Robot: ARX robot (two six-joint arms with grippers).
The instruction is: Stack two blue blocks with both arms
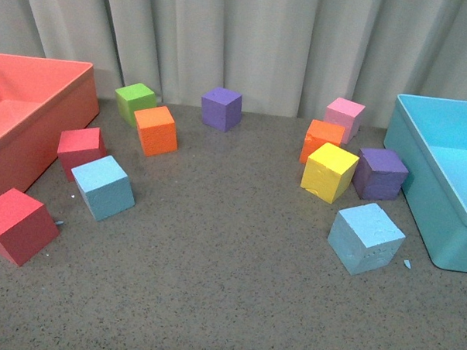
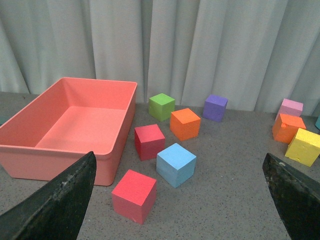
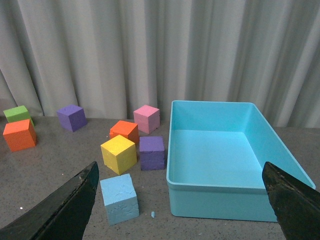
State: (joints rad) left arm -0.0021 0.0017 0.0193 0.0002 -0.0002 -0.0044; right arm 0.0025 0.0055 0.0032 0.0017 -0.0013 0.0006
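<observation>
Two blue blocks (image 1: 103, 187) (image 1: 366, 237) unstacked, well apart on the tabletop (image 1: 228, 291).
Left one just beside a red cube (image 1: 80, 150); right one near the turquoise bin (image 1: 423, 183). Left fingers (image 2: 60, 205) and right fingers (image 3: 65, 210) spread wide, empty.

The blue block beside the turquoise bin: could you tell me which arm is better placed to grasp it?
Likely right. That blue block lies close ahead of the open right gripper; the left wrist view misses it.
</observation>
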